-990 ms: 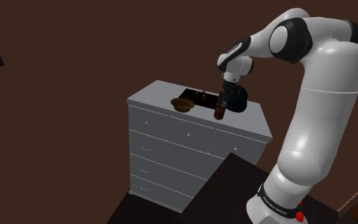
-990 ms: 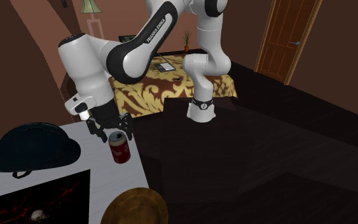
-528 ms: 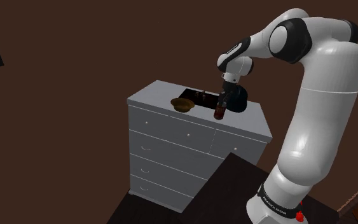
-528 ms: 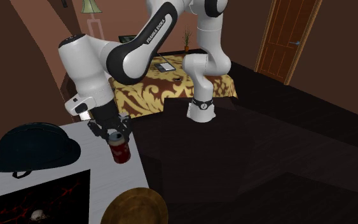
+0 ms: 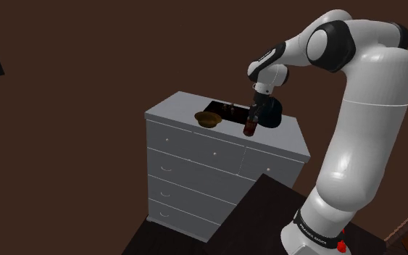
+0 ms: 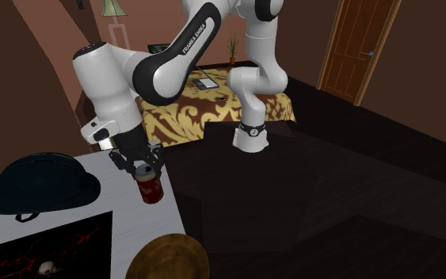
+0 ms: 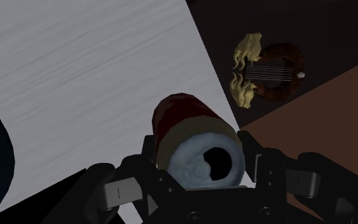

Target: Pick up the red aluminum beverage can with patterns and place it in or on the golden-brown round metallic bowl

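Red can [image 6: 150, 188] stands upright on the white worktop [image 6: 122, 208], fingers [image 7: 261, 163] clamped round its top. Black hat [image 6: 39, 182] sits just beside; golden bowl [image 6: 169, 260] lies apart, past a dark picture [image 6: 62, 246].

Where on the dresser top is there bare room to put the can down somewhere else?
The widest bare patch is the dresser top beyond the bowl, toward the shoulder view's left. A narrower strip runs between the hat, the dark picture and the can. It is crowded around the gripper, where hat, can and picture sit close.
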{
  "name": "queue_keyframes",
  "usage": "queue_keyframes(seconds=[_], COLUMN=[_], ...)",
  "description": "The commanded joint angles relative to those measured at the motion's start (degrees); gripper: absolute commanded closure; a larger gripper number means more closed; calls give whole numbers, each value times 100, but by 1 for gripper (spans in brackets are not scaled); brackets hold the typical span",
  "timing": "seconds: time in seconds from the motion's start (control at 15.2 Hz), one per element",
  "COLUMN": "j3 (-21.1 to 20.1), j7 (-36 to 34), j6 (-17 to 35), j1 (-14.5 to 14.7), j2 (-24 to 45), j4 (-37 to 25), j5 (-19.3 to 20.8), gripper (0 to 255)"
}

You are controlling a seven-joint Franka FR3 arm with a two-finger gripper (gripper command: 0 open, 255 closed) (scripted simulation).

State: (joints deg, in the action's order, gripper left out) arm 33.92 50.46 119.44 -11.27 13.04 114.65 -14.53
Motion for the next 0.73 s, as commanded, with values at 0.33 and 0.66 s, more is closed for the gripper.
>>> queue_keyframes(seconds=[0.33,0.66], j3=[43,73], j7=[-131,-247], j6=[-324,-657], j1=[37,65], j2=[-198,-372], j4=[-169,-371], j5=[161,298], gripper=[255,255])
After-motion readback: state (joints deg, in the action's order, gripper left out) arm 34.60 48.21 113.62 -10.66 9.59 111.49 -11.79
